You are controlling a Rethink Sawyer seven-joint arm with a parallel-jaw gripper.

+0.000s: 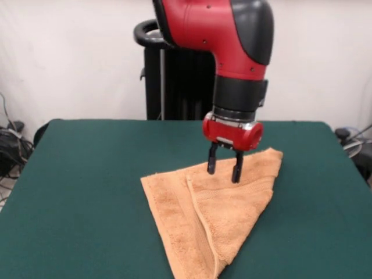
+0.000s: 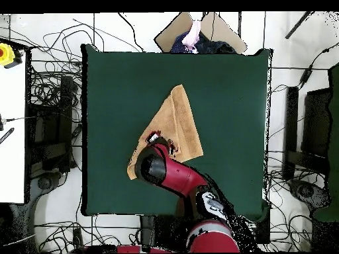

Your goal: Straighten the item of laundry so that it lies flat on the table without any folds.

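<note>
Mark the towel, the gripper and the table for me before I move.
towel point(image 1: 232, 215), front view: on the upper folded layer, right of the raised fold edge.
gripper point(image 1: 225, 164), front view: midway between its two dark fingertips, which stand apart.
table point(image 1: 87, 174), front view: bare green top left of the towel.

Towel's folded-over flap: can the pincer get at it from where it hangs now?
Probably yes. The open pincer hangs just above the towel on the table, nothing between them.
</note>
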